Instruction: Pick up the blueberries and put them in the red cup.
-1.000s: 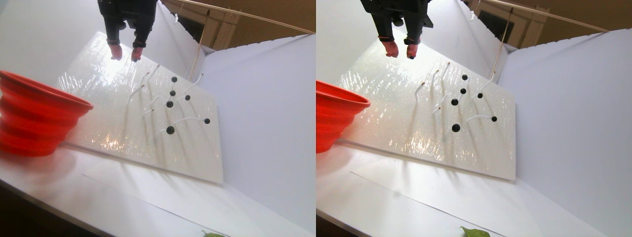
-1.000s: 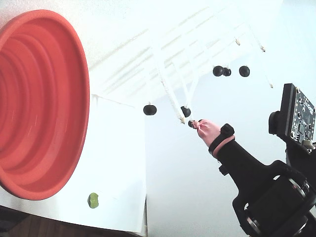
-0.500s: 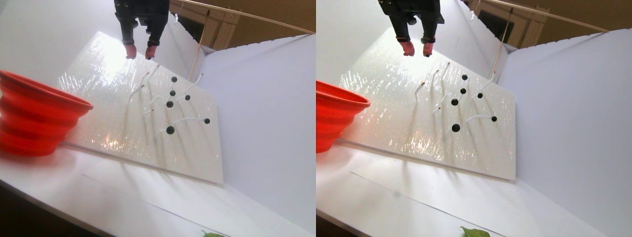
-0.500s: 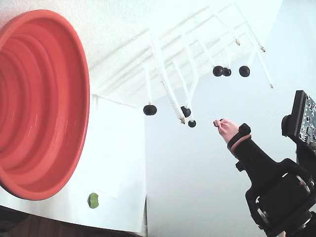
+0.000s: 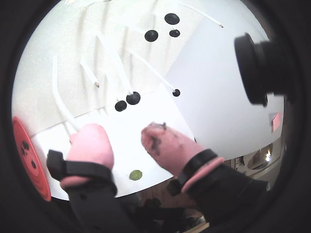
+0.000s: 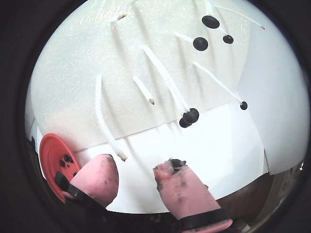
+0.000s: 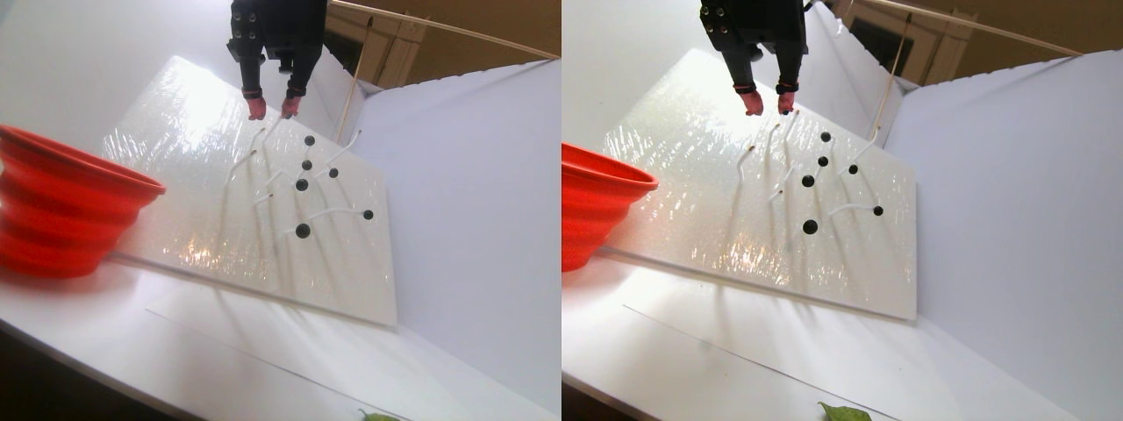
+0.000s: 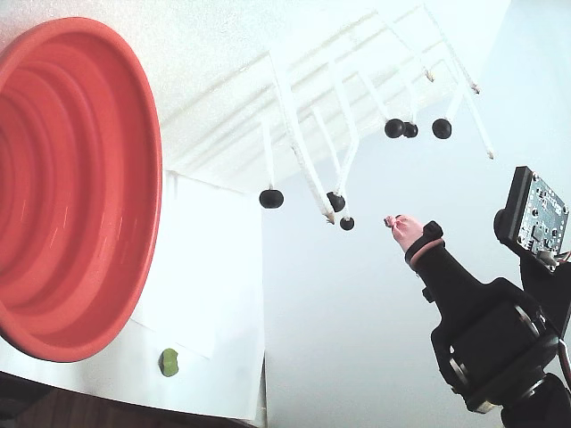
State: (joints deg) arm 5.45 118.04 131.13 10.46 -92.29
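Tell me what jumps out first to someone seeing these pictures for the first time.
The big red cup fills the left side of the fixed view, its stepped rings facing the camera. Next come the blueberries, small dark balls at the ends of thin white stalks standing off a glossy white board. The gripper, pink-tipped with its fingers apart and nothing between them, hangs close to those stalks, and a wrist view shows a few dark berries already inside the cup.

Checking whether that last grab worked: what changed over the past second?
The gripper drew back to the right in the fixed view, away from the blueberries, jaws open and empty in a wrist view. Six berries hang on their stems as before; the red cup hasn't moved.
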